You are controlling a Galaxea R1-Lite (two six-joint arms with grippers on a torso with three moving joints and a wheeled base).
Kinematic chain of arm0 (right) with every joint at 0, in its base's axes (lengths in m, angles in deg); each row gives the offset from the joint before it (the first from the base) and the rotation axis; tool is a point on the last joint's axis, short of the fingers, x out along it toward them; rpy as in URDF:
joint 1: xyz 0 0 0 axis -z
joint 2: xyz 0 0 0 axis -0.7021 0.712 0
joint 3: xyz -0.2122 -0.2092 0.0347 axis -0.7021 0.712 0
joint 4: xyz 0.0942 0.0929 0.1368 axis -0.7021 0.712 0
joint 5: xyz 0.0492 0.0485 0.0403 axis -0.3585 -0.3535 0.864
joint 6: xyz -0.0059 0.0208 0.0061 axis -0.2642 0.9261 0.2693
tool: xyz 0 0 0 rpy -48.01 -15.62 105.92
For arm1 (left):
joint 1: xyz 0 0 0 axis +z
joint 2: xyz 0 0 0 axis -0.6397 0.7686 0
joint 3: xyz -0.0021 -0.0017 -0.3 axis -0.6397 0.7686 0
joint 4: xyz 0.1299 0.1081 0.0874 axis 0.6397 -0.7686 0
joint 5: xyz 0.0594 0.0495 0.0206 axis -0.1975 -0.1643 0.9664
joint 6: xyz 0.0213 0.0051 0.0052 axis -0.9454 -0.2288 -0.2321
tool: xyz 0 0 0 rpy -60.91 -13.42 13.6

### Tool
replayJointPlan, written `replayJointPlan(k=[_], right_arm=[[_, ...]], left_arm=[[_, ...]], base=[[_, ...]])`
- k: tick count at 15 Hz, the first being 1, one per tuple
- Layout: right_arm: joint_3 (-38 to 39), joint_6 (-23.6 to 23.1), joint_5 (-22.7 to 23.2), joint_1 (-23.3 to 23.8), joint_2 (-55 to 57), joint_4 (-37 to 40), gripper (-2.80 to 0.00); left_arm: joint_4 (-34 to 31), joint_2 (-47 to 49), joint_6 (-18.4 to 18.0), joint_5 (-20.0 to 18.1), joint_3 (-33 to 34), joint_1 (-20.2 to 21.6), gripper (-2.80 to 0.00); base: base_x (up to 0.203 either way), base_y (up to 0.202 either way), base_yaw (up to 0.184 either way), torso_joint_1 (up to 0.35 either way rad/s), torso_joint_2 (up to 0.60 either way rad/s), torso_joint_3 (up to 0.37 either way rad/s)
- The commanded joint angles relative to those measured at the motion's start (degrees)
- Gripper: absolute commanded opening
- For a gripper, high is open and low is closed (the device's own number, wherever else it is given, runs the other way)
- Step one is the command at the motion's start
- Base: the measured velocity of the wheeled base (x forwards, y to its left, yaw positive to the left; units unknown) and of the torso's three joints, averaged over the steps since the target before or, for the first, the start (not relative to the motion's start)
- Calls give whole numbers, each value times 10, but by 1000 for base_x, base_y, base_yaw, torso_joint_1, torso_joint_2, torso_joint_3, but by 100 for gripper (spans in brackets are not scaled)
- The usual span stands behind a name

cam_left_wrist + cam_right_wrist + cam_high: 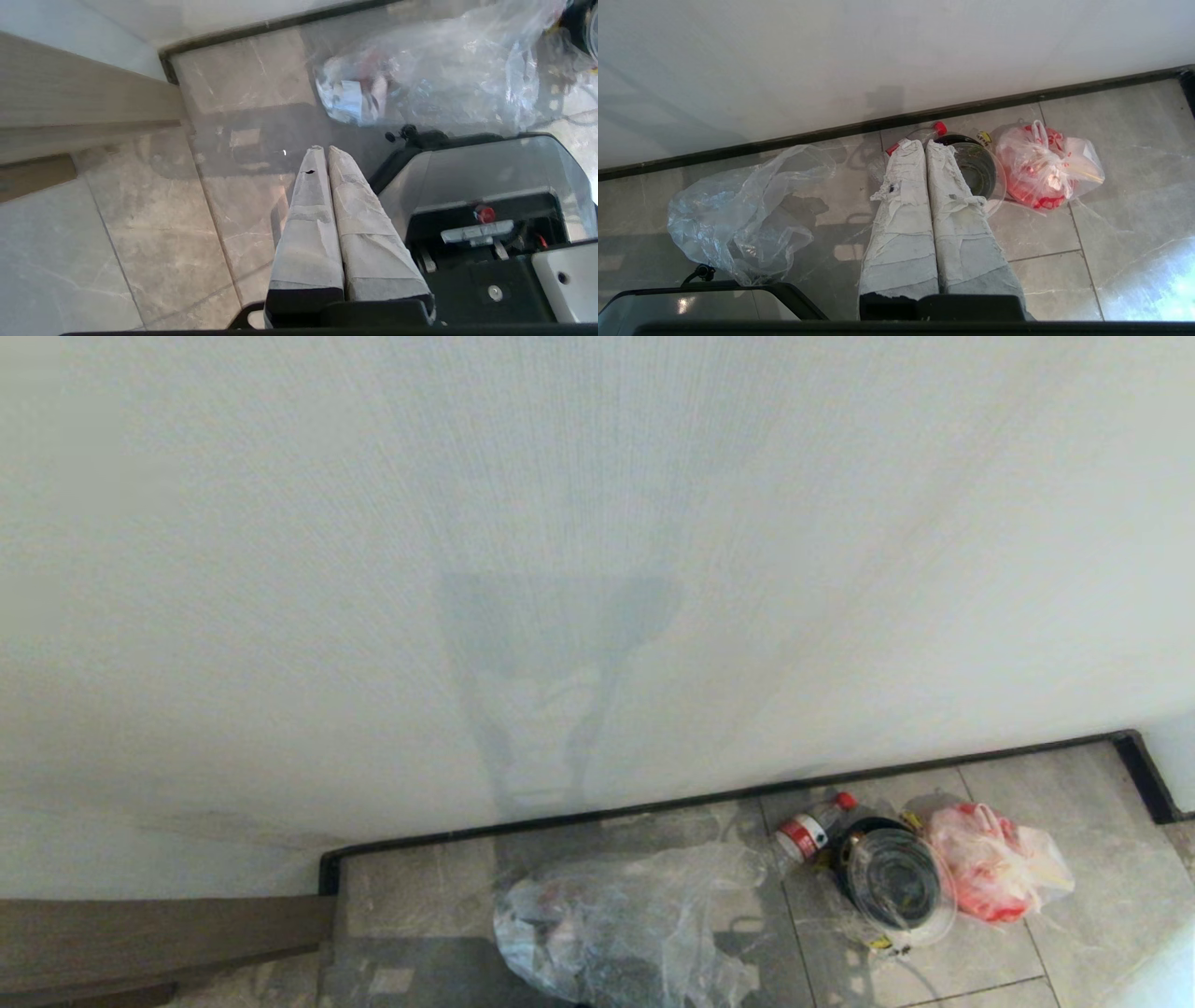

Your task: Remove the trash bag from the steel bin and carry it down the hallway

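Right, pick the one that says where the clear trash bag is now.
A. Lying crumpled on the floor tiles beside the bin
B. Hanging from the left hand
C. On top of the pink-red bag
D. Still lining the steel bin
A: the trash bag lies crumpled on the grey floor tiles apart from the steel bin, while the left hand is shut on nothing.

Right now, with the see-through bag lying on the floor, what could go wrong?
The trash bag lies loose on the hallway floor, and the left gripper is shut and empty, so it may get left behind. The bag is thin and crinkled, so a new pinch might slip or tear it. The plastic bottle lies right beside the steel bin, so a clumsy reach could knock it rolling.
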Motion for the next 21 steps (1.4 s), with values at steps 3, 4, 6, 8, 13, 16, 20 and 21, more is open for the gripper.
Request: replayJointPlan(k=[3, 4, 6, 8, 13, 16, 20, 21], right_arm=[[0, 0, -1, 0, 0, 0, -280], [0, 0, 0, 0, 0, 0, -280], [0, 0, 0, 0, 0, 0, -280], [0, 0, 0, 0, 0, 0, -280], [0, 0, -1, 0, 0, 0, -280], [0, 0, 0, 0, 0, 0, -280], [0, 0, 0, 0, 0, 0, -280], [0, 0, 0, 0, 0, -1, -280]], left_arm=[[1, -14, -13, 1, 4, 0, -280], [5, -14, -13, 3, 20, 0, -280], [39, -14, -12, 4, 53, 0, -280], [121, -14, -14, 1, 98, 0, -280], [246, -14, -15, -16, 148, 50, -280], [262, -41, -25, -38, 154, 129, -280], [262, -57, -60, -35, 153, 126, -280], [257, -68, -73, -33, 153, 120, -280]], base=[[0, 0, 0, 0, 0, 0], [0, 0, 0, 0, 0, 0], [0, 0, 0, 0, 0, 0], [0, 0, 0, 0, 0, 0], [0, 0, 0, 0, 0, 0], [0, 0, 0, 0, 0, 0], [0, 0, 0, 0, 0, 0], [0, 0, 0, 0, 0, 0]])
